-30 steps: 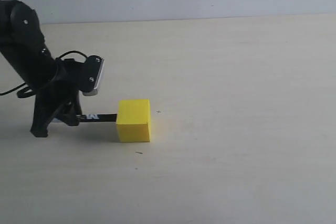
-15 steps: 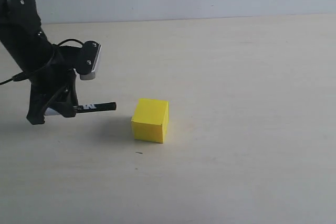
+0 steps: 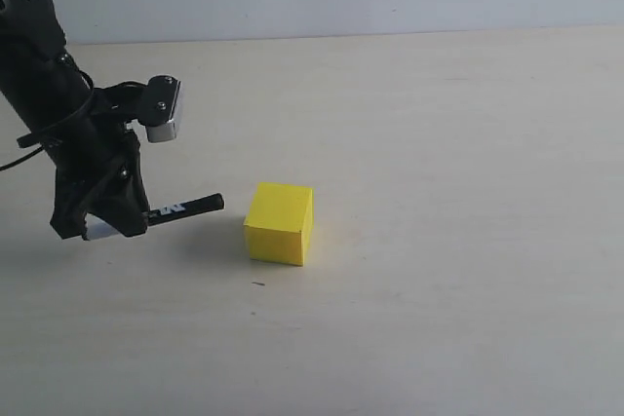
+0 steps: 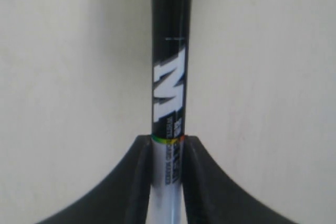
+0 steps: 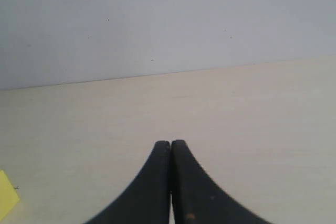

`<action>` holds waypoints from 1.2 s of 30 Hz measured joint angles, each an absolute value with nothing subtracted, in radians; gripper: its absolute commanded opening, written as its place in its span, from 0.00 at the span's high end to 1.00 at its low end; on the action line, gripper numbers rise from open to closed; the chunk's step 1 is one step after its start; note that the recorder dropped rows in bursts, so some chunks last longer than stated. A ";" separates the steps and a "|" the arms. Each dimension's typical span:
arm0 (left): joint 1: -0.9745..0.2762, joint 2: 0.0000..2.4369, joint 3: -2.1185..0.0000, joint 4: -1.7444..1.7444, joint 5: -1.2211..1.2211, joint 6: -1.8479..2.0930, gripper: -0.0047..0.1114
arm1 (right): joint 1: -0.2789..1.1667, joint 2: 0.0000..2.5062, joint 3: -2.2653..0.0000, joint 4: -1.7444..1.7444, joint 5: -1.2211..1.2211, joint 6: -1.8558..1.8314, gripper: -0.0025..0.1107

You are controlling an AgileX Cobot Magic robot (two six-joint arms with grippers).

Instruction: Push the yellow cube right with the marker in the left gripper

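The yellow cube [image 3: 280, 223] rests on the pale table, turned slightly so one corner faces the camera. My left gripper [image 3: 125, 218] is shut on the marker [image 3: 183, 208], which juts out to the right with its black tip a short gap away from the cube's left face. In the left wrist view the marker [image 4: 169, 77] runs straight out between the two black fingers [image 4: 140, 182], white barrel clamped, black lettered half beyond. My right gripper [image 5: 170, 144] is shut with nothing in it; a sliver of the yellow cube [image 5: 7, 195] shows at that view's edge.
The left arm's wrist camera housing [image 3: 164, 109] sticks out above the marker. The beige table [image 3: 439, 192] stretches to the right of the cube and meets a pale wall at the back.
The cube went from touching the marker tip to sitting farther right and rotated. The left gripper lifted a little, and there is now a gap; over the last half second the marker tilted slightly.
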State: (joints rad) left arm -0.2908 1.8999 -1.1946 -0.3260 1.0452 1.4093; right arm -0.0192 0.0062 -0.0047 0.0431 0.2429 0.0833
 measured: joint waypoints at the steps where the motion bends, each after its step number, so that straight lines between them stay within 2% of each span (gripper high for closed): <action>1: -0.291 1.900 -1.195 -0.331 1.063 1.409 0.96 | -0.019 0.006 -0.005 0.043 0.243 0.083 0.98; 9: -0.291 1.900 -1.195 -0.297 1.107 1.402 0.96 | -0.019 0.006 -0.005 0.043 0.243 0.083 0.98; 17: -0.308 1.907 -1.199 -0.294 0.855 1.423 0.96 | -0.019 0.006 -0.005 0.043 0.243 0.083 0.98; 36: -0.343 1.985 -1.235 -0.077 0.850 1.420 0.96 | -0.019 0.006 -0.005 0.043 0.243 0.083 0.98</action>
State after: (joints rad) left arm -0.3428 1.9852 -1.2351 -0.0773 0.8500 1.4201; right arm -0.0192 0.0062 -0.0047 0.0431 0.2429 0.0833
